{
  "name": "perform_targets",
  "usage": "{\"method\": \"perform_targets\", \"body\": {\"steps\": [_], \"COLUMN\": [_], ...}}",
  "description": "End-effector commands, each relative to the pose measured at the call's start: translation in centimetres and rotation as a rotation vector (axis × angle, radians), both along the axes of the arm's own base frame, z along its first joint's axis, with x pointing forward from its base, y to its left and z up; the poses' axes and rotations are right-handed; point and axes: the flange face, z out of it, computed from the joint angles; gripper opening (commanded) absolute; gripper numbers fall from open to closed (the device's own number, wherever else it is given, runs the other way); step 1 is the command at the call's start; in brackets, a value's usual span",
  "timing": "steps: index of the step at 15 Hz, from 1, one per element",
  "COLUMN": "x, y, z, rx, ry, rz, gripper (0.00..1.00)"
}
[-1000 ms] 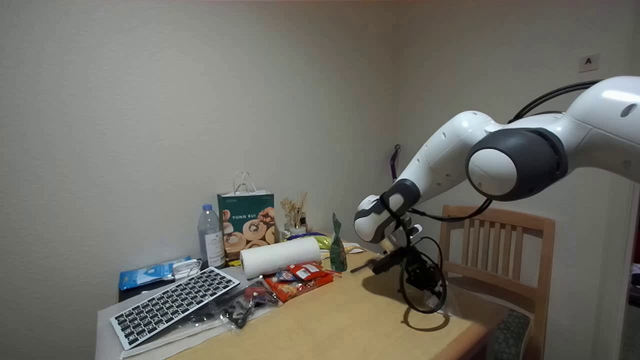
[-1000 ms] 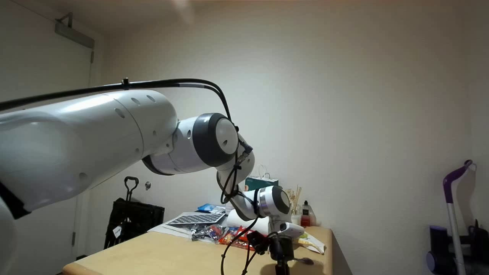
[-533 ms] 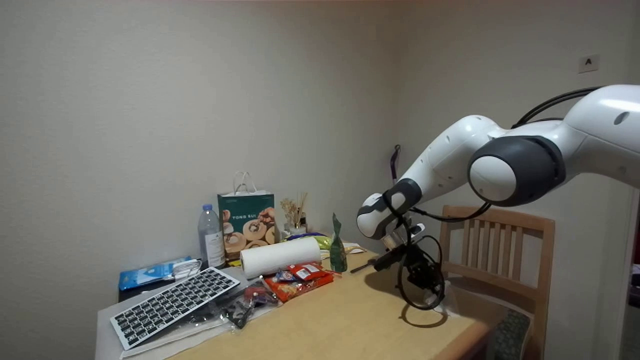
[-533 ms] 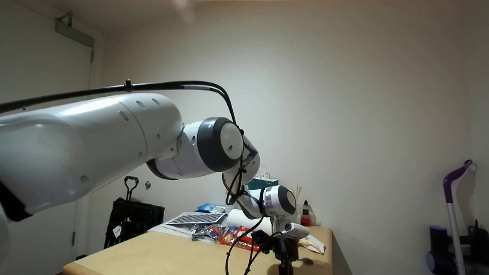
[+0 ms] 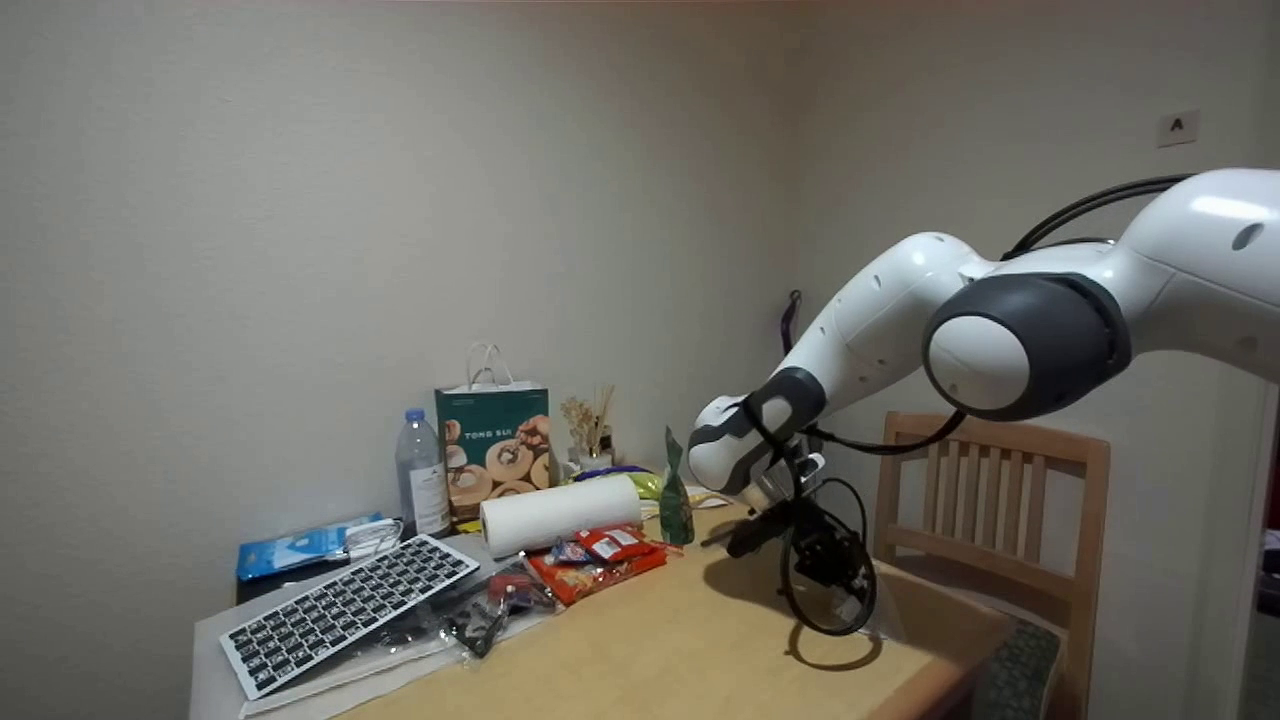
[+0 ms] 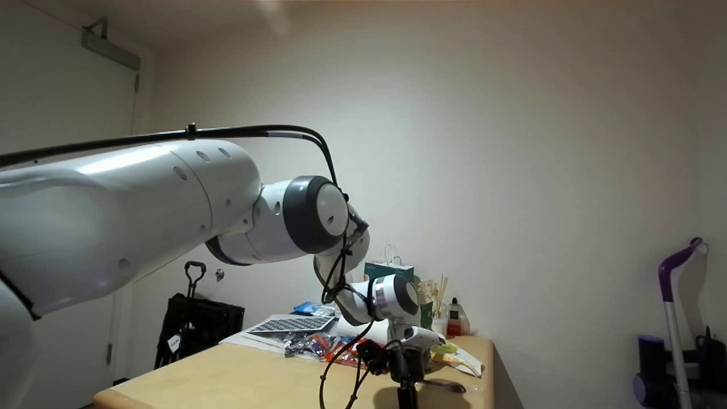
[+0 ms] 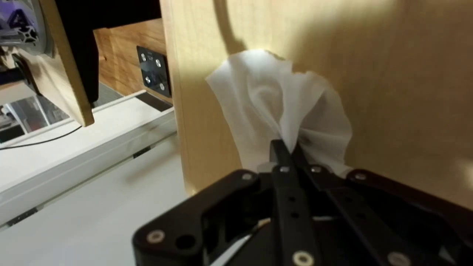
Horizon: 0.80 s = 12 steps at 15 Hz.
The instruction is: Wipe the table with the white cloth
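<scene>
White wrinkled fabric cloth in the tight pinch of a black jointed gripper over a light tan wooden table

Nearest, in the wrist view: jaws drawn together to a narrow line, a gathered fold of the cloth nipped between them. Hidden behind the gripper, the cloth's lower part. Elsewhere thin, fanned out in creases from the pinch, uneven along the outer rim, greyer in the shade at right. Close to the table's rounded edge; contact with the wood hard to judge. In an exterior view, mostly masked by the gripper and a looped black cable, bar a pale patch. At the bottom border of an exterior view, black fingers cut off.

Farther along the table: red plastic snack packets, partly hiding a white cylindrical paper towel roll on its side; beside them, clear plastic wrapping around dark contents, too jumbled to name. Next, a tilted pale grey keyboard with black keys.

Past the table's edge, a slatted wooden chair, lower part hidden or cut off. Farthest, by a beige wall, a purple-and-grey stick vacuum, lower end cut off.
</scene>
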Motion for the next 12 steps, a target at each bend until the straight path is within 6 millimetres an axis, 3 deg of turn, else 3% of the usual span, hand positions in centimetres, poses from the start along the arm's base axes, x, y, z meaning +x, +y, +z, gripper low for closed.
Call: {"method": "perform_targets", "body": {"steps": [1, 4, 5, 6, 8, 11, 12], "x": [-0.6, -1.1, -1.1, -0.2, -0.5, -0.5, -0.5], "y": [6.7, 13.0, 14.2, 13.3, 15.8, 15.3, 16.0], "z": [0.5, -0.3, -0.3, -1.2, -1.5, -1.4, -1.5], "rx": [-0.060, -0.124, -0.143, -0.128, -0.151, -0.157, -0.149], "ry": [0.056, 0.090, 0.098, 0.077, 0.088, 0.090, 0.093], "rz": [0.181, 0.344, 0.379, 0.315, 0.373, 0.368, 0.403], "gripper": [0.00, 0.00, 0.00, 0.02, 0.02, 0.00, 0.00]}}
